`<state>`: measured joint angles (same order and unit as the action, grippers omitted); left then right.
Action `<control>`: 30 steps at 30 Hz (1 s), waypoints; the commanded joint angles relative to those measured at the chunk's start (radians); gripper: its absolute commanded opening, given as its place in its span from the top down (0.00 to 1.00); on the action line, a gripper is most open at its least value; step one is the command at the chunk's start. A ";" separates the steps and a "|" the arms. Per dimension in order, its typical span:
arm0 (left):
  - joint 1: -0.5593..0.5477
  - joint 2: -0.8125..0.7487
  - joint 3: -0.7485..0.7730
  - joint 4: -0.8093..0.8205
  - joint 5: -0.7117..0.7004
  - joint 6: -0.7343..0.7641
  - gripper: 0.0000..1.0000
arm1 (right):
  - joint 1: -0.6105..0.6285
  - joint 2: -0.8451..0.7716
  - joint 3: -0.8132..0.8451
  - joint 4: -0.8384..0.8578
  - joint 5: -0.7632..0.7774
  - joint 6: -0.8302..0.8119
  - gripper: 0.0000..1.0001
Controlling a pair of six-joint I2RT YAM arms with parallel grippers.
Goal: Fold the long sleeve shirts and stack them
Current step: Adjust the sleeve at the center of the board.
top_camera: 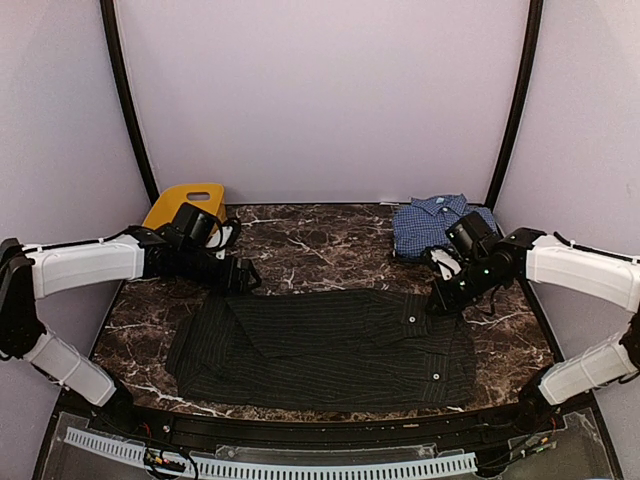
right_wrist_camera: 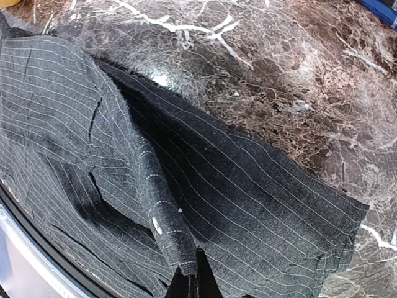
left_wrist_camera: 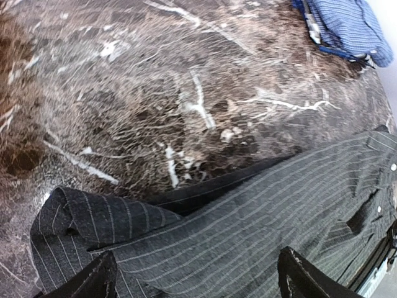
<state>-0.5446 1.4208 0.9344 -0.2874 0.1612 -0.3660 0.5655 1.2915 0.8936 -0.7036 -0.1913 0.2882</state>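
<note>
One black shirt (top_camera: 320, 350) — left gripper (top_camera: 247, 277) gaping above it, right gripper (right_wrist_camera: 189, 280) pinching its back right part.

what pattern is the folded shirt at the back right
The folded shirt has small blue checks; best in top external view.

Setting: a robot laboratory test cell, not a domestic room. Indicators: plain pale wall panels (top_camera: 320, 100) enclose the dark marble-pattern table (top_camera: 330, 240) on three sides. Black frame poles (top_camera: 128, 100) rise at its far corners. Two white arms (left arm (top_camera: 85, 265), right arm (top_camera: 585, 270)) are mounted at its near edge, beside a slotted cable duct (top_camera: 300, 467).
</note>
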 commanded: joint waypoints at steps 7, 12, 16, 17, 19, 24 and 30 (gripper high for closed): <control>0.067 0.065 -0.054 0.059 -0.004 -0.085 0.16 | -0.006 -0.011 -0.010 0.037 -0.036 -0.032 1.00; 0.113 0.086 -0.083 0.090 0.057 -0.072 0.21 | -0.006 -0.007 -0.021 0.046 -0.033 -0.034 1.00; 0.139 0.118 -0.101 0.126 0.117 -0.065 0.23 | -0.006 -0.007 -0.022 0.046 -0.036 -0.035 1.00; 0.146 0.124 -0.102 0.131 0.122 -0.060 0.23 | -0.006 -0.009 -0.020 0.042 -0.036 -0.034 1.00; 0.159 0.140 -0.103 0.138 0.134 -0.053 0.22 | -0.006 -0.013 -0.015 0.036 -0.037 -0.035 1.00; 0.185 0.156 -0.113 0.190 0.202 -0.050 0.26 | -0.007 -0.036 0.001 0.016 -0.032 -0.032 1.00; 0.216 0.157 -0.123 0.254 0.268 -0.064 0.40 | -0.006 -0.039 0.021 0.006 -0.039 -0.037 1.00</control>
<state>-0.3450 1.5829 0.8333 -0.1024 0.3588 -0.4305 0.5644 1.2671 0.8845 -0.6880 -0.2180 0.2630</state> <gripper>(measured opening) 0.645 0.003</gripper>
